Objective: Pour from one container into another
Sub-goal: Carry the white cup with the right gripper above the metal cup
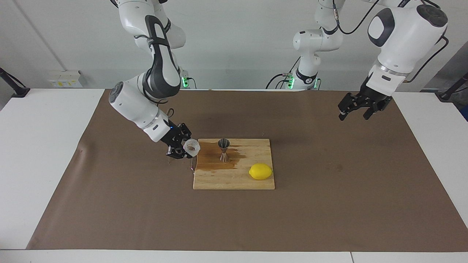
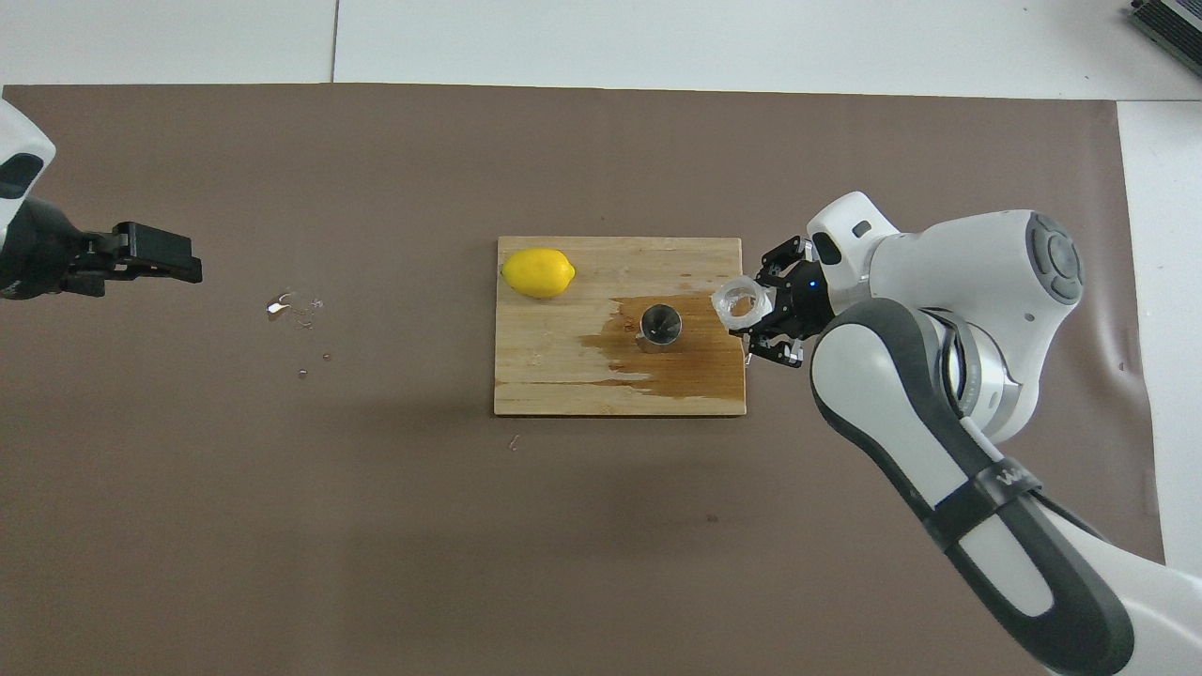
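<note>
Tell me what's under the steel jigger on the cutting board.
The jigger stands upright on the wooden cutting board, in a dark wet stain spreading around its base. The wood directly beneath its foot is covered.

White table: brown mat (cutting board atop).
</note>
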